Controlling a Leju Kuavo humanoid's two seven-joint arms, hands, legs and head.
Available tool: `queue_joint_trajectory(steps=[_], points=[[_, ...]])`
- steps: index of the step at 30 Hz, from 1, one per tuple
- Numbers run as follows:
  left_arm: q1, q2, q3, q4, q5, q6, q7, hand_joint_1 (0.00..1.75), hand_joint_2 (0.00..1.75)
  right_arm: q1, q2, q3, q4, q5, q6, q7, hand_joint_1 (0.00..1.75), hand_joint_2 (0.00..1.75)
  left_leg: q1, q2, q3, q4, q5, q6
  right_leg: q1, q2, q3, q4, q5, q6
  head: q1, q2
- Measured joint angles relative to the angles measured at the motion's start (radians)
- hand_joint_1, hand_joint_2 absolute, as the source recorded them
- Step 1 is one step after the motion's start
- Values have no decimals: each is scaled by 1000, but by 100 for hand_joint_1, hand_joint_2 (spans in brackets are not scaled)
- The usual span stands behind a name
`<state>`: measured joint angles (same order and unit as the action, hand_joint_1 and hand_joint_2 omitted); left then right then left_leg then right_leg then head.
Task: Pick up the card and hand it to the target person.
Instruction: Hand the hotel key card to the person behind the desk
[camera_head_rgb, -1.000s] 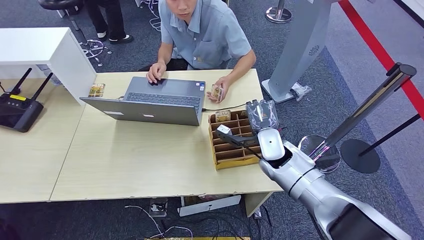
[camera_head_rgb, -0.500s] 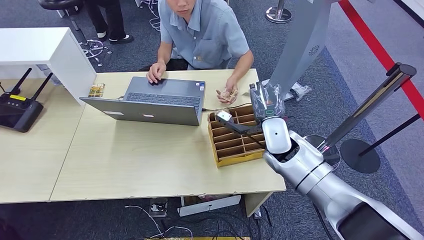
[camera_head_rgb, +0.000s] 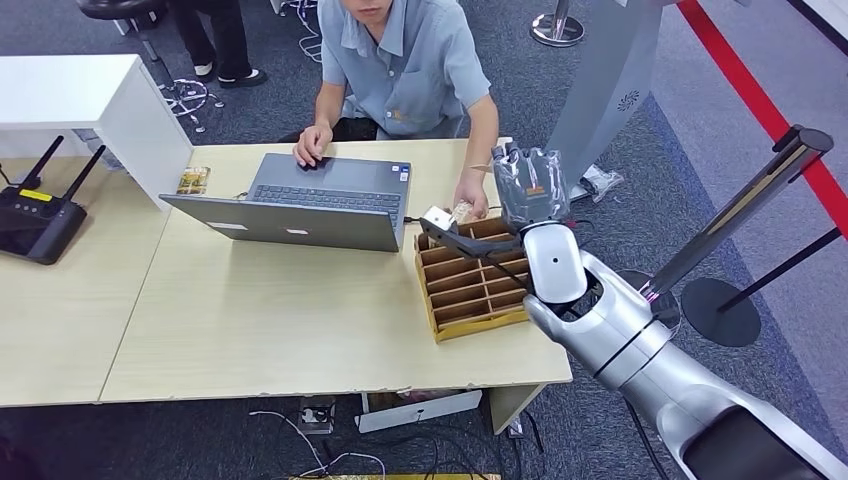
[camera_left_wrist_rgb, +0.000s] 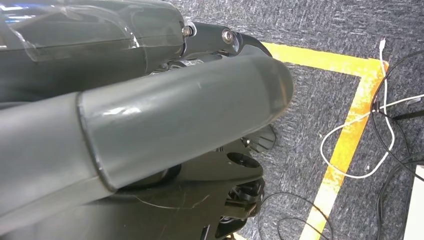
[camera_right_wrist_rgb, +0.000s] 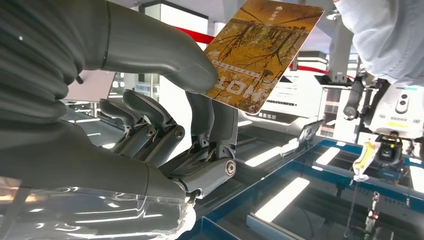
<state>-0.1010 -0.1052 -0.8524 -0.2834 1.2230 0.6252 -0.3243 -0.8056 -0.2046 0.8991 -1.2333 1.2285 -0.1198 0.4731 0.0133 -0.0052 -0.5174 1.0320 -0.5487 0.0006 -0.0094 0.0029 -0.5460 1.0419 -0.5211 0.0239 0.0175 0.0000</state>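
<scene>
A yellow-brown printed card (camera_right_wrist_rgb: 260, 50) is pinched between the thumb and a finger of my right hand (camera_right_wrist_rgb: 165, 115), its free end sticking out past the fingertips. In the head view my right hand (camera_head_rgb: 530, 185), wrapped in clear plastic, is raised beyond the back right corner of the cardboard divider box (camera_head_rgb: 470, 285). The seated person in a grey-blue shirt (camera_head_rgb: 405, 60) is just across the table; their hand (camera_head_rgb: 467, 205) rests at the box's back edge, a short way left of my hand. My left hand (camera_left_wrist_rgb: 150, 115) hangs over carpet, its fingers hidden behind the thumb.
An open laptop (camera_head_rgb: 320, 200) lies in front of the person, on the wooden table (camera_head_rgb: 280, 320). A black router (camera_head_rgb: 30, 225) and a white cabinet (camera_head_rgb: 90, 95) are at the left. A small card (camera_head_rgb: 193, 180) lies near the cabinet. Barrier posts (camera_head_rgb: 745, 210) stand at the right.
My right hand has risen from over the divider box, carrying the card. The person's hand has moved right, to the box's back edge.
</scene>
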Motion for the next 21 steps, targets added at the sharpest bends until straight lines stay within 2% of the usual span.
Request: queue_joint_trajectory(steps=[21], points=[[-1, 0, 0, 0, -9, 0, 6, 0, 0, 4, 18, 18, 28, -17, -6, -15, 175, 175, 0, 0, 0, 0, 0, 0, 0, 0, 0, 0, 0, 0, 0, 0]])
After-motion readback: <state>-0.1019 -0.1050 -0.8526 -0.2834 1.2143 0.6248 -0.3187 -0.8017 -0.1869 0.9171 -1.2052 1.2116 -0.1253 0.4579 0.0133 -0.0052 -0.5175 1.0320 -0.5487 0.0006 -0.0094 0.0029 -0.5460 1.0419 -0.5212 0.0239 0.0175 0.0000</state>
